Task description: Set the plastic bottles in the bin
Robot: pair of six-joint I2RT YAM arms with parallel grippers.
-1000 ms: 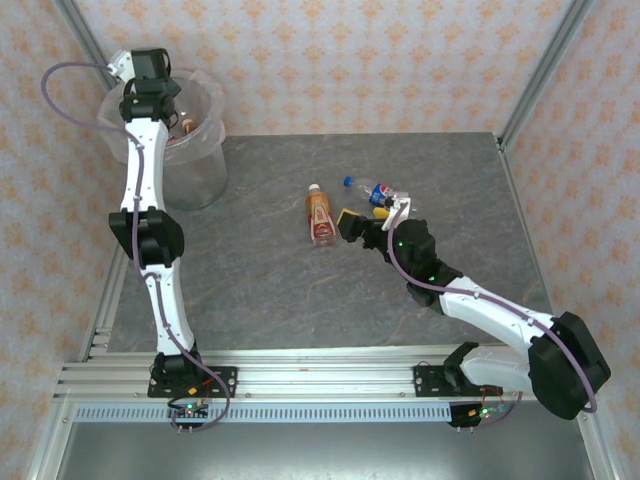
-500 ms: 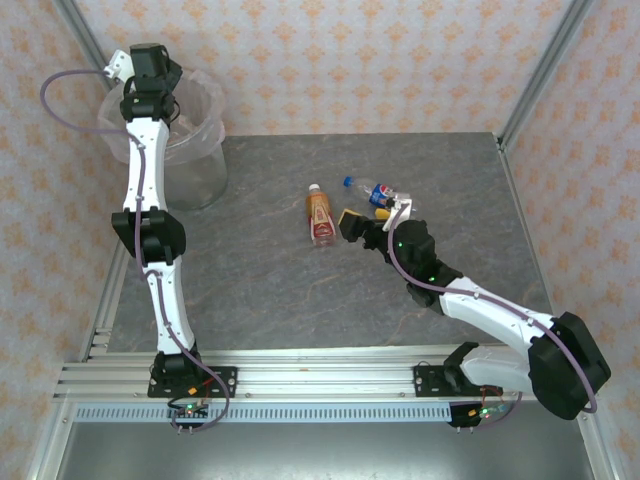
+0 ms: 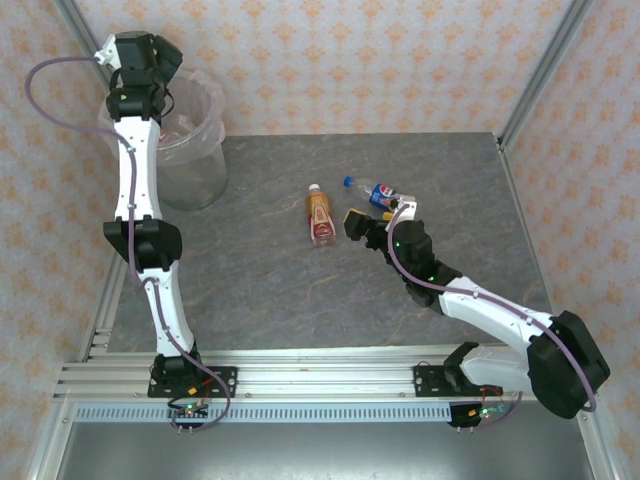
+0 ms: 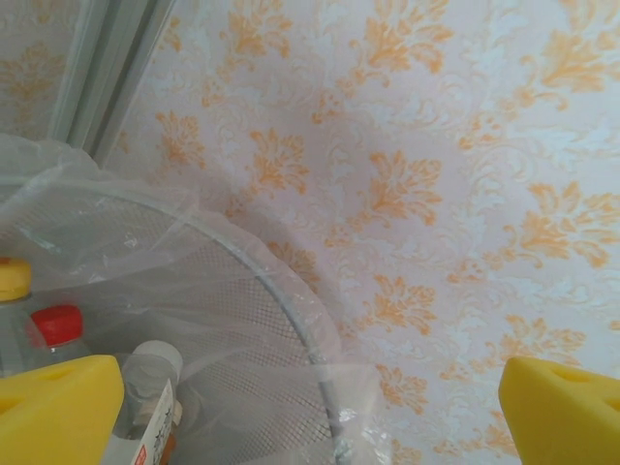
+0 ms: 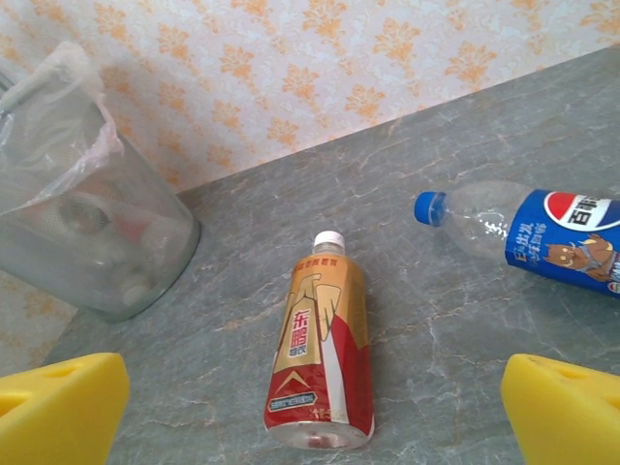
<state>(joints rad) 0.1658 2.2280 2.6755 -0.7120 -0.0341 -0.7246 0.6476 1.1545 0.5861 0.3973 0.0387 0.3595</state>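
Two plastic bottles lie on the grey table: one with a gold-and-red label and white cap (image 3: 320, 216) (image 5: 325, 344), and a blue-labelled one with a blue cap (image 3: 379, 192) (image 5: 542, 232). My right gripper (image 3: 368, 216) (image 5: 315, 407) is open just short of the gold-and-red bottle's base, nothing between its yellow fingertips (image 5: 63, 402). My left gripper (image 3: 160, 65) (image 4: 310, 417) hangs open and empty over the back rim of the bin (image 3: 195, 150) (image 4: 291, 291). Inside the bin are bottles with red (image 4: 56, 325), yellow (image 4: 12, 279) and clear (image 4: 153, 366) caps.
The bin stands at the table's far left corner against the patterned wall (image 3: 350, 60). Metal frame posts (image 3: 545, 70) rise at the back corners. Bare grey tabletop (image 3: 260, 290) lies between the bottles and the arm bases.
My left gripper opened wide and rose back-left from inside the bin to above its rim. The right arm has barely moved.
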